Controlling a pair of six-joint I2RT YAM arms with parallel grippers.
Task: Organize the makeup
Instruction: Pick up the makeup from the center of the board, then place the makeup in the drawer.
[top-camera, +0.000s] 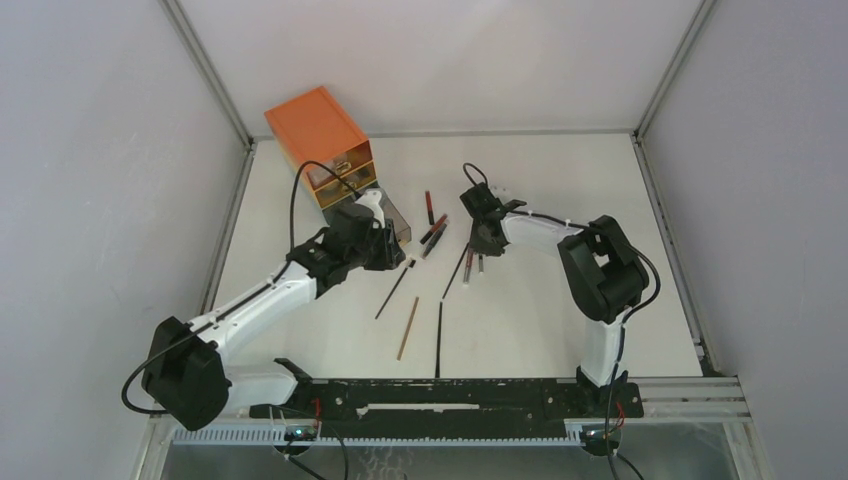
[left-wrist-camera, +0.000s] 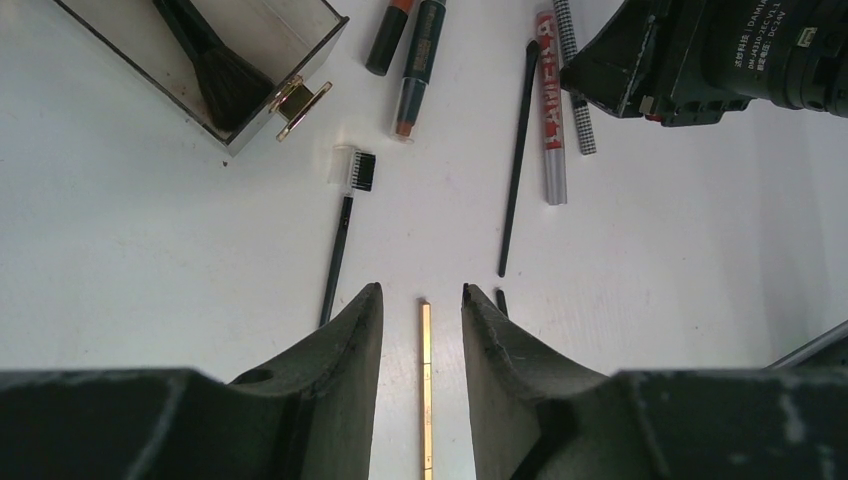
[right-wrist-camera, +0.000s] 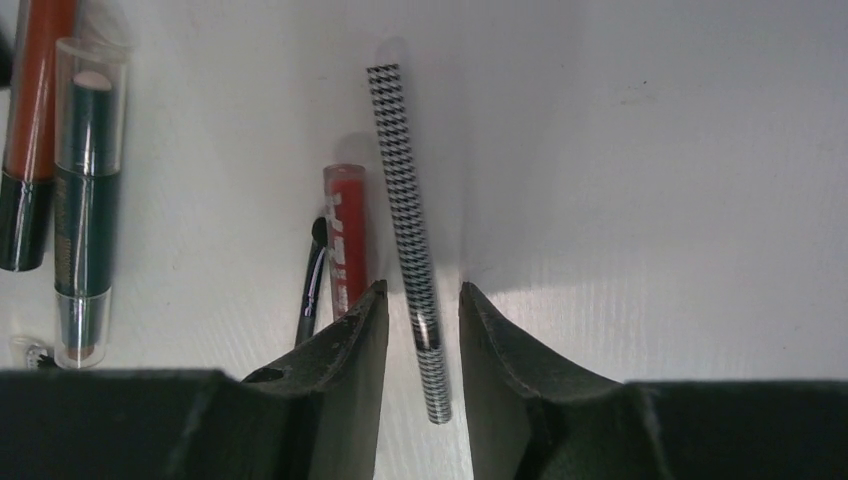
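In the left wrist view my left gripper (left-wrist-camera: 423, 295) is open above the table. A thin wooden pencil (left-wrist-camera: 426, 380) lies on the table well below and away from its fingers. My right gripper (right-wrist-camera: 423, 295) is open and straddles a black-and-white checked pencil (right-wrist-camera: 408, 200), touching neither side of it. A red tube (right-wrist-camera: 345, 230) and a thin black brush (right-wrist-camera: 312, 290) lie just left of it. Two capped crayon sticks (left-wrist-camera: 418, 60) and a small comb brush (left-wrist-camera: 340, 240) lie nearby. From above, the left gripper (top-camera: 395, 250) and right gripper (top-camera: 483, 245) hang over the scattered makeup.
The orange three-drawer box (top-camera: 320, 140) stands at the back left. A clear drawer (left-wrist-camera: 270, 30) pulled out from it holds a fluffy black brush (left-wrist-camera: 215, 70). A wooden pencil (top-camera: 408, 328) and a long black pencil (top-camera: 439, 340) lie nearer the arm bases.
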